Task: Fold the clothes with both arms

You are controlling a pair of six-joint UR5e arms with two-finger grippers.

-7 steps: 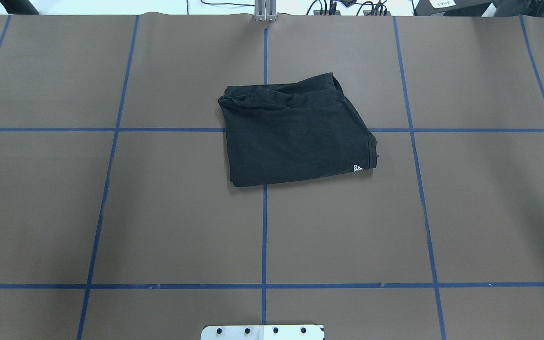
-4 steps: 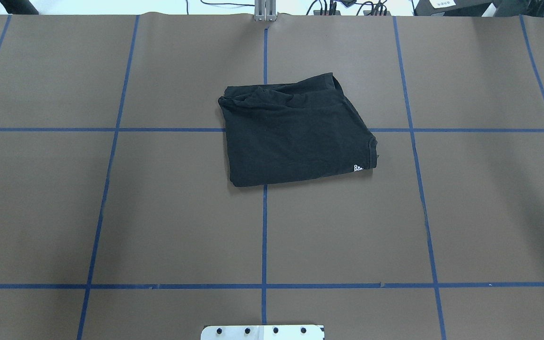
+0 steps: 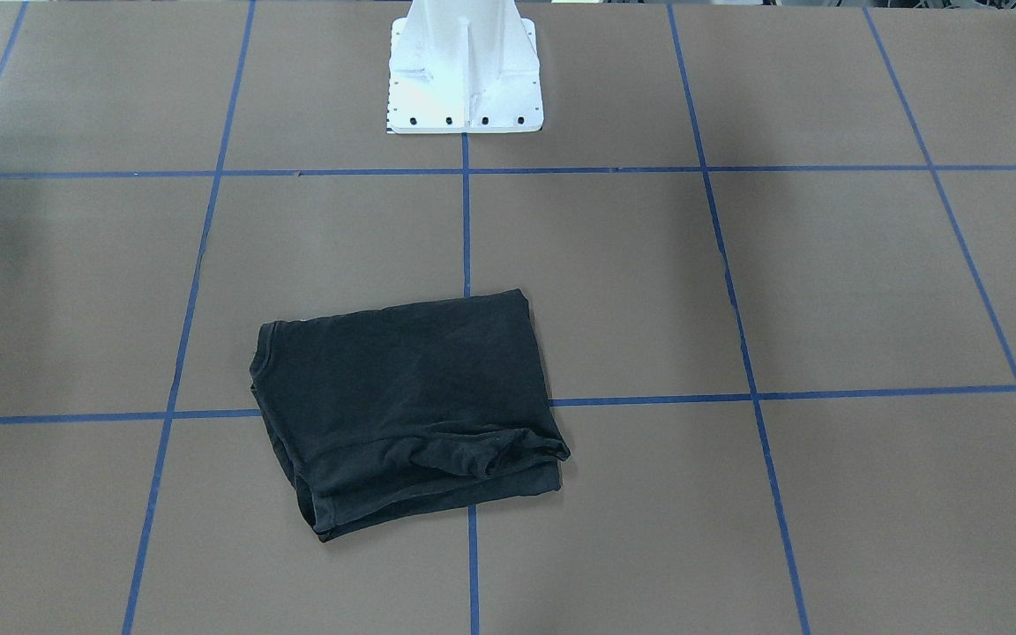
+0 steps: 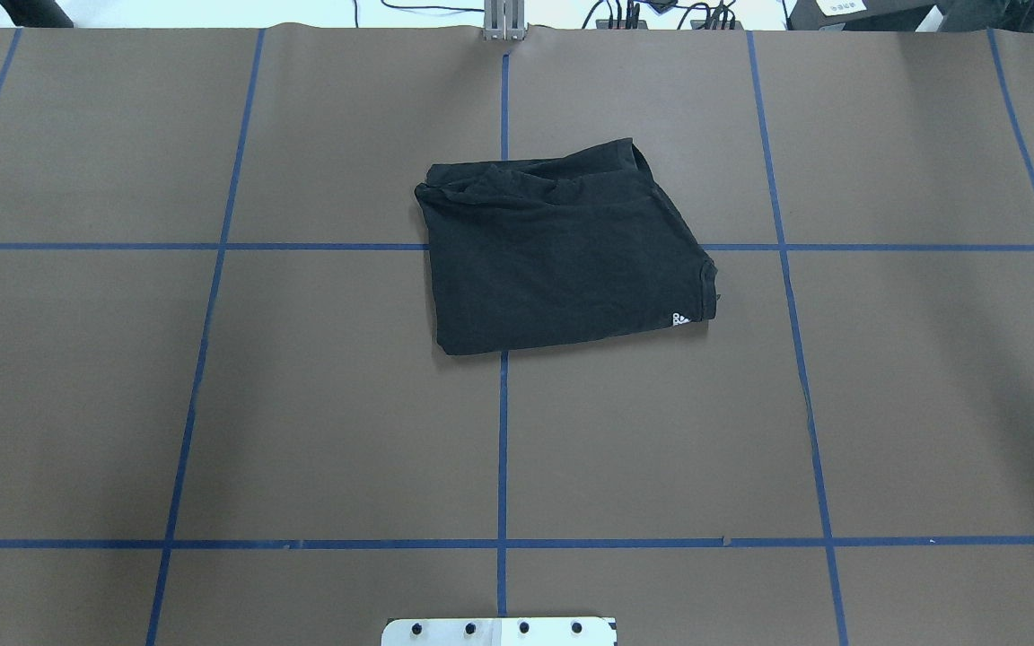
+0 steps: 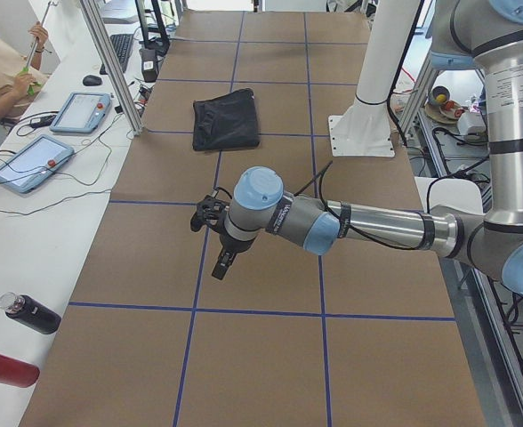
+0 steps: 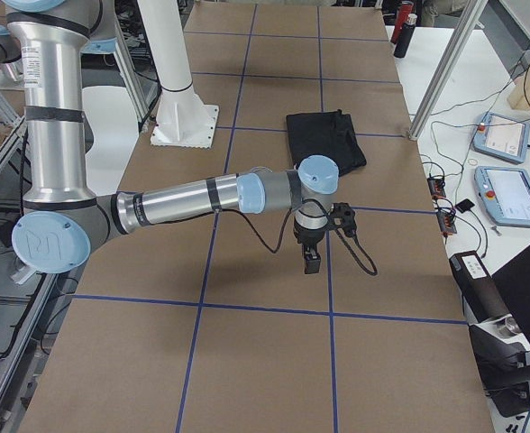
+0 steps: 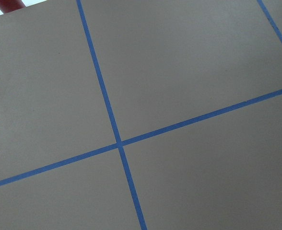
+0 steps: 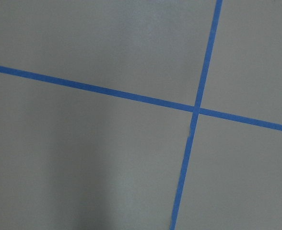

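Lying folded into a rough rectangle, the shirt [image 4: 562, 251] sits near the middle of the table [image 4: 212, 404], plain black side up. Its edge farthest from the robot is bunched and wrinkled. The left gripper [image 5: 224, 262] and right gripper [image 6: 312, 259] hang over bare table at opposite ends, well apart from the shirt. Whether they are open or closed cannot be told from the side views. The fold looks about done. If tidying is wanted, both grippers should pinch the two corners of the bunched edge together, lift low and pull evenly, so the layers beneath do not slide.
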